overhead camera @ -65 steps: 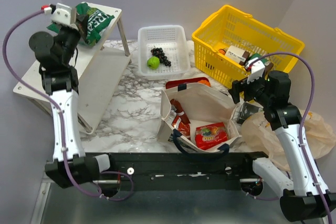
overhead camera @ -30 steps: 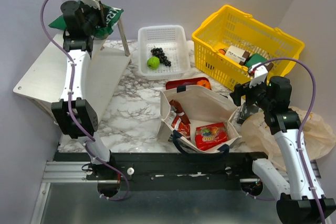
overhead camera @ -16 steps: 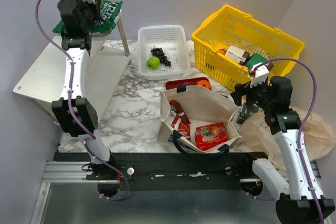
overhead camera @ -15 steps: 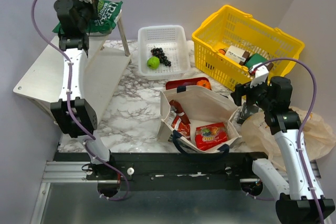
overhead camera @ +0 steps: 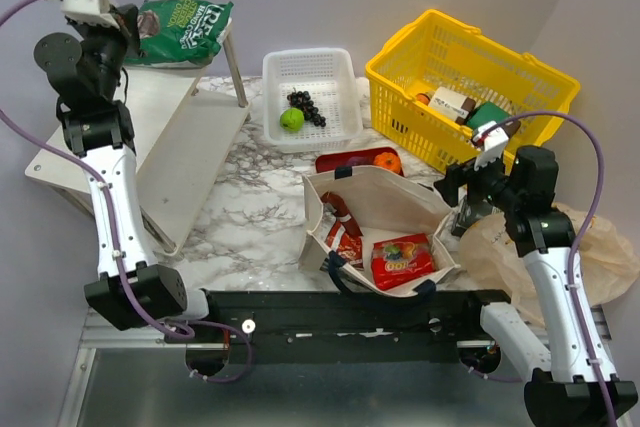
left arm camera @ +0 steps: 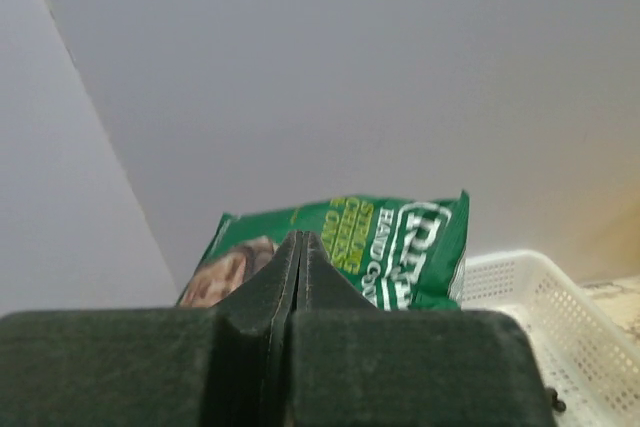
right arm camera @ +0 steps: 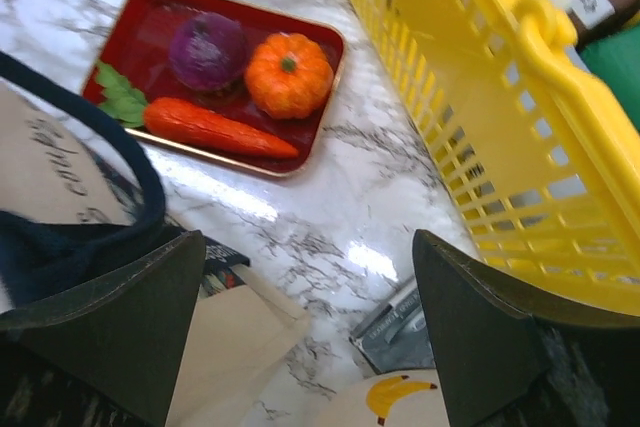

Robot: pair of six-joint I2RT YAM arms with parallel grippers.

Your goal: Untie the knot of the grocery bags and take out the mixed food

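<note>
The green snack bag [overhead camera: 185, 32] [left arm camera: 400, 247] lies on the top of the white shelf. My left gripper [overhead camera: 130, 29] [left arm camera: 297, 247] is just left of it, shut and empty. The beige canvas tote [overhead camera: 400, 197] lies open at the centre with red snack packets [overhead camera: 403, 257] inside. My right gripper [overhead camera: 465, 187] [right arm camera: 310, 317] hovers open over the marble beside the tote's right edge. The peach plastic bag [overhead camera: 600, 247] lies behind the right arm; its knot is hidden. A pumpkin [right arm camera: 288, 75], carrot [right arm camera: 215, 127] and purple onion [right arm camera: 208, 50] rest on a red tray [right arm camera: 150, 22].
A white basket [overhead camera: 335, 72] at the back holds a green apple [overhead camera: 291, 119] and dark grapes [overhead camera: 306, 104]. The yellow basket [overhead camera: 470, 57] with boxes stands at the back right. A silvery packet [right arm camera: 400, 322] lies under the right gripper. The white shelf [overhead camera: 190, 137] fills the left side.
The left gripper has moved away from the green snack bag on the shelf top and pulled back to the left. The right arm has barely moved.
</note>
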